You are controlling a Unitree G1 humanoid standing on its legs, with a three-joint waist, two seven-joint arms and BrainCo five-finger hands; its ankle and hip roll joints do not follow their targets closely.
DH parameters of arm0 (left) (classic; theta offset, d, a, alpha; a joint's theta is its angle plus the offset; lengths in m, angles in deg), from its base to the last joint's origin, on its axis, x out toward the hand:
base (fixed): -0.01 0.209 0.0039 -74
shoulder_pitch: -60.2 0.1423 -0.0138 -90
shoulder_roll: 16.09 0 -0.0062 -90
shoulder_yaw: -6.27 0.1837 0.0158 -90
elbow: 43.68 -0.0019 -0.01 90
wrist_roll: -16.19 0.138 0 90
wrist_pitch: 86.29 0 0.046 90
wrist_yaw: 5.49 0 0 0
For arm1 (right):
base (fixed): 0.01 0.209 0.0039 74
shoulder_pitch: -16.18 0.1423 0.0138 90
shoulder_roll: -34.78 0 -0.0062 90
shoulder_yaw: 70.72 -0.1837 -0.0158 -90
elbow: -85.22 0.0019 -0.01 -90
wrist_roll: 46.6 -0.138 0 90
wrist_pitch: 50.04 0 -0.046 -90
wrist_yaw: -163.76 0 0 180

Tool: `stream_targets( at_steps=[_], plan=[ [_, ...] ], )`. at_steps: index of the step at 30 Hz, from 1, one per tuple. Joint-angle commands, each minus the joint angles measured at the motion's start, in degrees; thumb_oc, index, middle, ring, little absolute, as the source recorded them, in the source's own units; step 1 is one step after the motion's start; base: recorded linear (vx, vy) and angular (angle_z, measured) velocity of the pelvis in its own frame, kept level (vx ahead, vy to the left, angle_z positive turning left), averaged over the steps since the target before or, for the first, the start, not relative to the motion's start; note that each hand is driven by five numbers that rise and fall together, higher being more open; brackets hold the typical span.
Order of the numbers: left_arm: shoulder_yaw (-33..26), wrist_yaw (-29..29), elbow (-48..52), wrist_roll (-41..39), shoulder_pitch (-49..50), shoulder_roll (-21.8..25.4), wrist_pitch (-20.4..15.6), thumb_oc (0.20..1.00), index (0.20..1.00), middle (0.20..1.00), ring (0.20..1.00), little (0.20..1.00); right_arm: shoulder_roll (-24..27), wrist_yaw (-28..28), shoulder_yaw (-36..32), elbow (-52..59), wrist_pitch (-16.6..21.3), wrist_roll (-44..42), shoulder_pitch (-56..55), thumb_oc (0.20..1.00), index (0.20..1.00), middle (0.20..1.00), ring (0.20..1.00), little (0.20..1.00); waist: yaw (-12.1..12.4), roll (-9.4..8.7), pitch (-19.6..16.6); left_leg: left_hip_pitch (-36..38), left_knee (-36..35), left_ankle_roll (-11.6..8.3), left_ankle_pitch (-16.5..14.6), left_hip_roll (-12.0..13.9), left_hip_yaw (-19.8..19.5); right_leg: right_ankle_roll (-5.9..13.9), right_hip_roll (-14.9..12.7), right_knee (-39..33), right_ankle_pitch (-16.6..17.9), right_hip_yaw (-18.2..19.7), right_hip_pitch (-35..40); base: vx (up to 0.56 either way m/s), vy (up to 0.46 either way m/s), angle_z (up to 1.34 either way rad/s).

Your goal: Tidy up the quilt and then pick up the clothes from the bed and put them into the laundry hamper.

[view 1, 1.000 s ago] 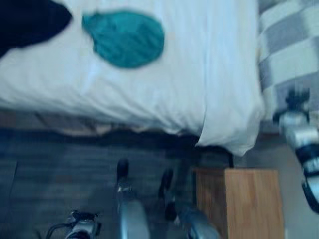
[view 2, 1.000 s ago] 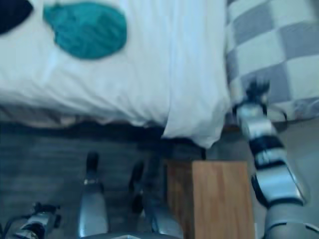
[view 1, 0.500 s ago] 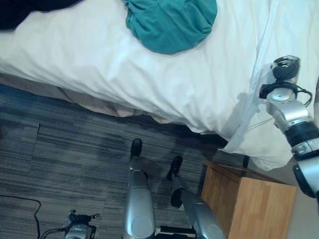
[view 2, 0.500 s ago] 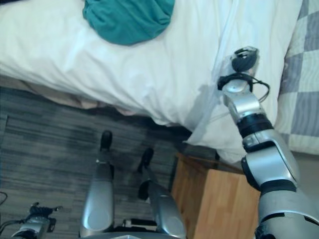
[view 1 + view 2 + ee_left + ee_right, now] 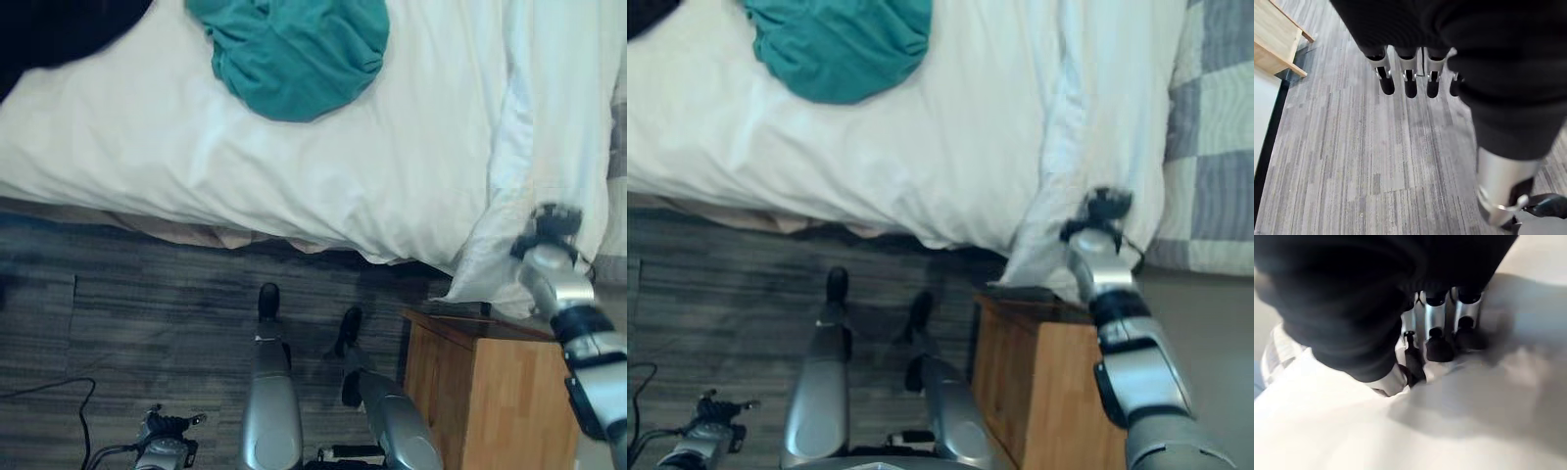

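White quilt covers the bed, and your right hand has its fingers curled into the cloth at the quilt's near right corner, where the edge droops off the bed just above the wooden nightstand. In the right wrist view the dark tips look pinched on a fold of the white fabric, so I read it as clamped on the quilt, likely so you can pull that hanging corner straight. That corner is bunched and creased into a long ridge running far along the right side; the rest of the quilt lies fairly flat with soft wrinkles. To the right of it a grey-and-white checked pillow shows.

Your left hand hangs low over the grey carpet floor, fingers straight and apart, holding nothing, parked out of the way.

Clothes not collected yet: a teal garment sits crumpled in a round heap on the quilt at the far middle, and a dark garment lies at the far left. Quilt step looks to be the one in hand.
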Motion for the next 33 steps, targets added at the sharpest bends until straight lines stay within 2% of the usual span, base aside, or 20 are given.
stream_targets(
  at_steps=[1, 2, 4, 7, 8, 10, 11, 12, 13, 14, 15, 21, 22, 26, 30, 31, 33],
  plan=[
    [-1.7, 2.2, -0.6, -1.1, 4.0, -3.4, 2.4, 1.000, 1.000, 1.000, 1.000, 1.000, -0.6, -2.7, 0.8, 0.1, 0.7, 1.5, -14.5, 0.200, 0.200, 0.200, 0.200, 0.200, -4.5, 3.32, 2.0, 2.2, 1.9, -0.92, -2.1, 2.9, -1.7, 5.46, -2.4, 5.9, -4.0, 1.1, 0.0, -0.02, 0.133, -0.18],
    [-1.7, 2.2, -0.6, -1.1, 4.0, -3.5, 2.5, 1.000, 1.000, 1.000, 1.000, 1.000, -1.0, -2.6, 0.9, 0.1, 1.4, 2.1, -15.1, 0.200, 0.200, 0.200, 0.200, 0.200, -4.6, 3.33, 2.0, 2.4, 1.8, -0.90, -2.2, 2.9, -1.5, 5.47, -2.4, 5.9, -4.0, 1.2, 0.1, -0.01, 0.127, -0.28],
    [-1.3, 3.2, -0.1, -0.3, 4.0, -4.5, 3.5, 1.000, 1.000, 1.000, 1.000, 1.000, -6.7, -5.6, 3.2, -0.7, 5.1, 4.3, -23.8, 0.200, 0.200, 0.200, 0.200, 0.200, -6.5, 3.54, 0.4, 6.1, 1.0, -0.57, -2.4, 2.7, 0.3, 5.67, -2.7, 5.0, -3.8, 2.3, 2.8, 0.01, 0.159, -0.30],
    [-1.0, 3.3, -0.8, 1.1, 3.8, -5.5, 3.9, 1.000, 1.000, 1.000, 1.000, 1.000, -9.4, -9.8, 4.3, -4.2, 5.1, 6.0, -27.2, 0.200, 0.200, 0.200, 0.200, 0.200, -7.4, 4.18, -1.6, 9.4, -0.5, -0.33, -2.4, 2.3, 1.5, 6.00, -3.2, 3.9, -3.6, 2.8, 5.5, 0.04, 0.160, -0.29],
    [-0.6, 3.3, -1.4, 1.6, 3.7, -6.0, 3.8, 1.000, 1.000, 1.000, 1.000, 1.000, -10.6, -13.7, 4.8, -7.1, 3.8, 7.0, -27.9, 0.200, 0.200, 0.200, 0.200, 0.200, -7.5, 4.74, -2.5, 11.3, -1.6, -0.17, -2.3, 2.0, 1.9, 6.18, -3.5, 3.2, -3.6, 2.9, 7.0, 0.05, 0.180, -0.27],
    [-0.3, 3.3, -2.0, 2.2, 3.6, -6.9, 3.4, 1.000, 1.000, 1.000, 1.000, 1.000, -12.4, -17.4, 5.8, -11.2, 2.1, 8.2, -28.2, 0.200, 0.200, 0.200, 0.200, 0.200, -7.5, 5.50, -3.6, 13.7, -3.1, -0.05, -2.1, 1.6, 2.6, 6.37, -3.8, 2.4, -3.6, 2.8, 8.7, 0.04, 0.156, -0.18],
    [-0.3, 3.3, -2.0, 2.2, 3.6, -6.9, 3.4, 1.000, 1.000, 1.000, 1.000, 1.000, -12.4, -17.4, 5.8, -11.2, 2.1, 8.2, -28.2, 0.200, 0.200, 0.200, 0.200, 0.200, -7.5, 5.50, -3.6, 13.7, -3.1, -0.05, -2.1, 1.6, 2.6, 6.37, -3.8, 2.4, -3.6, 2.8, 8.7, 0.07, 0.253, -0.07],
    [-0.1, 3.4, -2.5, 2.5, 3.4, -8.5, 3.3, 1.000, 1.000, 1.000, 1.000, 1.000, -15.2, -19.6, 6.9, -17.8, 1.4, 8.5, -29.1, 0.511, 0.511, 0.511, 0.511, 0.511, -7.5, 6.78, -5.6, 16.0, -4.5, 0.16, -1.6, 1.1, 3.2, 6.46, -4.5, 1.9, -3.4, 2.4, 10.3, 0.05, 0.249, -0.02],
    [-0.1, 3.6, -2.7, 2.4, 3.3, -9.1, 2.8, 1.000, 1.000, 1.000, 1.000, 1.000, -15.8, -20.4, 7.1, -19.2, 0.5, 7.8, -29.4, 0.655, 0.655, 0.655, 0.655, 0.655, -7.5, 7.15, -5.8, 16.7, -4.6, 0.22, -1.7, 1.0, 3.3, 6.47, -4.7, 1.9, -3.5, 2.2, 11.0, 0.08, 0.485, 0.07],
    [0.0, 3.9, -3.5, 2.4, 3.1, -11.5, 1.7, 1.000, 1.000, 1.000, 1.000, 1.000, -18.1, -22.3, 6.2, -25.2, -3.2, 8.2, -30.3, 1.000, 1.000, 1.000, 1.000, 1.000, -7.6, 8.88, -7.5, 18.3, -4.6, 0.30, -1.4, 0.9, 3.5, 6.00, -5.5, 2.7, -3.8, 1.4, 12.1, 0.07, 0.477, 0.16],
    [-0.1, 4.0, -3.6, 2.9, 3.1, -13.1, 1.1, 1.000, 1.000, 1.000, 1.000, 1.000, -19.2, -21.0, 6.2, -27.9, -6.1, 12.0, -31.1, 1.000, 1.000, 1.000, 1.000, 1.000, -7.8, 10.20, -8.4, 19.7, -4.2, 0.23, -1.4, 0.9, 3.5, 5.61, -6.0, 3.7, -4.8, 0.4, 13.5, 0.07, 0.433, 0.18],
    [-1.3, 4.9, -3.2, 0.7, 4.4, -15.4, 0.9, 1.000, 1.000, 1.000, 1.000, 1.000, -20.4, -20.6, 6.1, -32.4, -12.8, 18.4, -34.5, 1.000, 1.000, 1.000, 1.000, 1.000, -8.7, 11.95, -10.7, 22.2, -2.5, 0.27, -2.3, 1.2, 3.1, 4.58, -6.6, 6.3, -7.1, -1.4, 16.1, 0.13, 0.184, 0.10],
    [-3.0, 5.2, -3.8, -0.6, 5.7, -15.9, 1.2, 1.000, 1.000, 1.000, 1.000, 1.000, -20.3, -21.7, 5.2, -33.9, -14.2, 22.5, -35.8, 1.000, 1.000, 1.000, 1.000, 1.000, -9.2, 12.41, -11.4, 24.1, -2.1, 0.35, -3.1, 1.4, 2.7, 4.31, -6.5, 7.1, -8.2, -1.4, 17.6, 0.21, 0.095, 0.12],
    [-6.1, 6.2, -5.3, -2.5, 8.3, -16.6, 1.0, 1.000, 1.000, 1.000, 1.000, 1.000, -19.1, -22.7, 4.0, -35.2, -13.6, 25.8, -37.1, 1.000, 1.000, 1.000, 1.000, 1.000, -9.7, 12.73, -12.1, 26.3, -1.0, 0.45, -4.7, 1.1, 2.3, 3.95, -6.5, 7.8, -9.4, -1.4, 19.4, 0.23, 0.077, 0.10],
    [-8.9, 5.6, -6.5, -2.6, 10.3, -17.6, 0.0, 1.000, 1.000, 1.000, 1.000, 1.000, -17.4, -24.1, 2.0, -35.4, -12.1, 26.0, -36.6, 1.000, 1.000, 1.000, 1.000, 1.000, -9.0, 12.55, -12.3, 24.5, 4.7, -0.09, -6.1, 1.4, 0.6, 3.54, -6.9, 7.1, -9.1, -1.6, 21.1, 0.09, 0.114, 0.11],
    [-9.7, 5.9, -6.8, -3.9, 11.0, -17.6, -0.1, 1.000, 1.000, 1.000, 1.000, 1.000, -16.9, -23.7, 1.3, -35.5, -11.0, 24.7, -35.8, 1.000, 1.000, 1.000, 1.000, 1.000, -8.8, 12.73, -12.3, 25.0, 4.1, -0.55, -4.9, 3.0, 0.3, 3.69, -7.1, 7.2, -9.2, -1.8, 21.1, 0.02, 0.233, -0.06],
    [-10.3, 6.6, -7.1, -4.5, 11.3, -17.6, -0.4, 1.000, 1.000, 1.000, 1.000, 1.000, -16.6, -24.0, 0.7, -35.5, -10.5, 23.5, -35.3, 1.000, 1.000, 1.000, 1.000, 1.000, -8.9, 12.93, -12.4, 25.7, 2.5, -1.02, -3.4, 4.6, 0.5, 3.90, -7.3, 7.3, -9.2, -2.1, 21.0, 0.00, 0.273, 0.02]
  ],
)
